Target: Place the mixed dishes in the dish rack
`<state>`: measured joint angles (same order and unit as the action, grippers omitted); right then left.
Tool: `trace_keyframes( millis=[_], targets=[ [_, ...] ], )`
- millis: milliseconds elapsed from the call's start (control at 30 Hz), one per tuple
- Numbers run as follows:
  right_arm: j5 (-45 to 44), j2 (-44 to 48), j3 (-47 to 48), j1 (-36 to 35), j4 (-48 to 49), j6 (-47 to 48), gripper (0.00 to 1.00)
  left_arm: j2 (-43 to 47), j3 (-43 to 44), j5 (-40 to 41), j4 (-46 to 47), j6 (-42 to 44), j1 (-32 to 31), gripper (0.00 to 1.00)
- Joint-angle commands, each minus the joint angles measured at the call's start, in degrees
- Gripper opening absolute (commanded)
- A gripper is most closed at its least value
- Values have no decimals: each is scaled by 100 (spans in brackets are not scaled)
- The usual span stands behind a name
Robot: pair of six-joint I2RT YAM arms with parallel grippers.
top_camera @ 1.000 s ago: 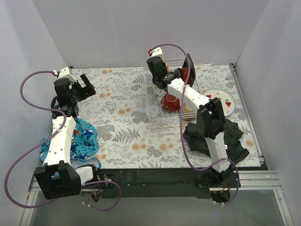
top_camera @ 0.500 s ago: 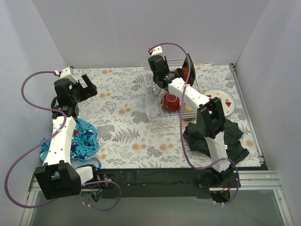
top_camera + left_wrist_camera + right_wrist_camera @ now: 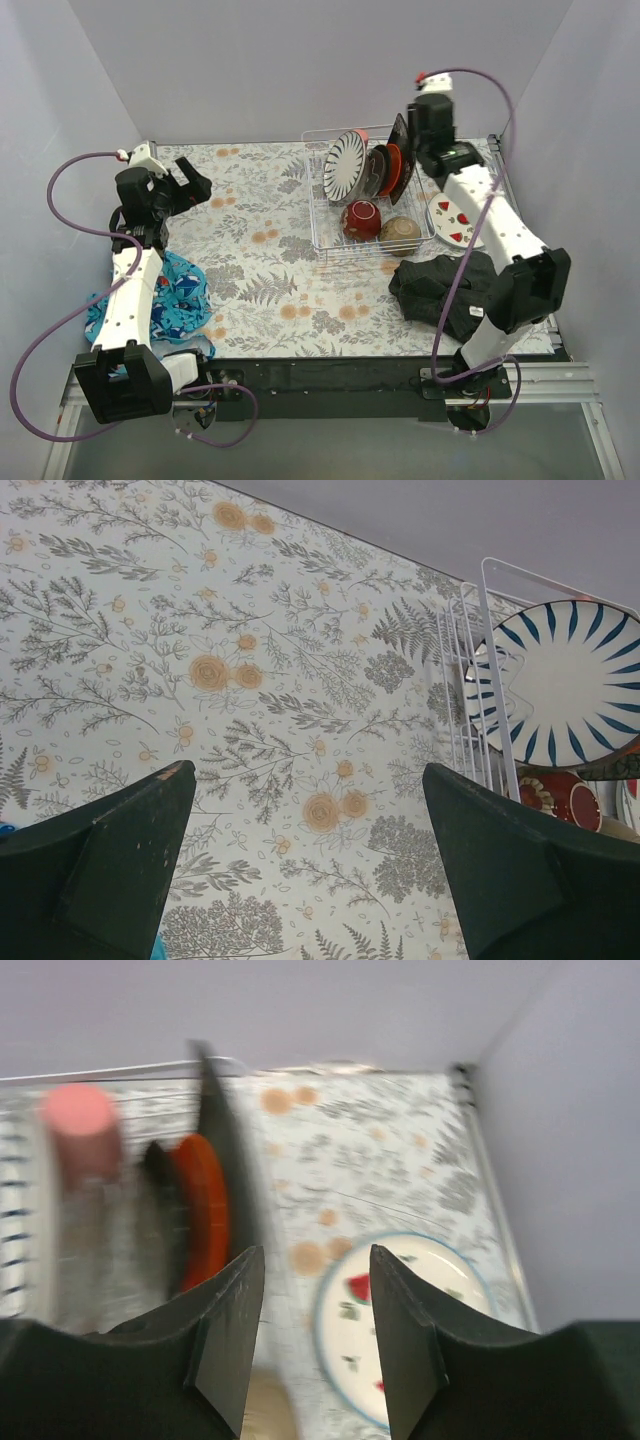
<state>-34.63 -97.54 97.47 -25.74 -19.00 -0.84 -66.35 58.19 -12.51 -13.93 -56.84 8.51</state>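
Note:
The dish rack (image 3: 322, 215) holds a white plate with dark stripes (image 3: 345, 165) standing upright, an orange plate (image 3: 390, 168), black plates (image 3: 404, 148), a red bowl (image 3: 361, 218) and a tan-bottomed bowl (image 3: 400, 232). A white plate with red marks (image 3: 455, 220) lies flat on the table right of the rack. My right gripper (image 3: 428, 140) is open and empty, high above that plate (image 3: 345, 1325); its blurred view shows the pink cup (image 3: 80, 1125) and orange plate (image 3: 205, 1210). My left gripper (image 3: 190, 180) is open and empty at the far left; the striped plate (image 3: 555, 680) shows ahead of it.
A black cloth (image 3: 450, 290) lies in front of the rack at the right. A blue patterned cloth (image 3: 175, 290) lies under the left arm. The floral table cover (image 3: 260, 240) spreads between them. Walls close in on three sides.
My right arm has swung from the rack's back left corner over to the right, above the plate with red marks. The striped plate now shows standing in the rack. The left arm barely moved.

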Motion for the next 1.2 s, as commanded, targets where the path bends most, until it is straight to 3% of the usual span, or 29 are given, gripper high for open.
trace_keyframes(
  millis=[0, 200, 267, 300, 467, 633, 767, 1167],
  targets=[
    [1001, 375, -474, 938, -762, -268, 53, 25, -115, -225, 137, -152, -8, 98],
    [1458, 358, -764, 1640, -1281, -21, 57, -1, -124, -260, 145, -3, -122, 98],
    [2432, 262, -826, 1983, -1490, 23, 73, -19, -142, -313, 128, 277, -157, 98],
    [2722, 174, -800, 2315, -1605, -12, 75, -19, -150, -313, 102, 383, -200, 98],
    [4095, -308, -888, 3153, -1905, 330, 69, 34, -291, -278, -48, 630, -254, 98],
    [3930, -547, -949, 3523, -1914, 330, 67, 25, -440, -304, -109, 683, -245, 98],
    [3657, -950, -765, 3602, -1791, 873, 66, -19, -607, -541, -74, 823, -245, 98],
    [3235, -2576, 781, 4015, -1791, 1982, 66, -782, -836, -1078, 180, 1052, -254, 98]
  ],
)
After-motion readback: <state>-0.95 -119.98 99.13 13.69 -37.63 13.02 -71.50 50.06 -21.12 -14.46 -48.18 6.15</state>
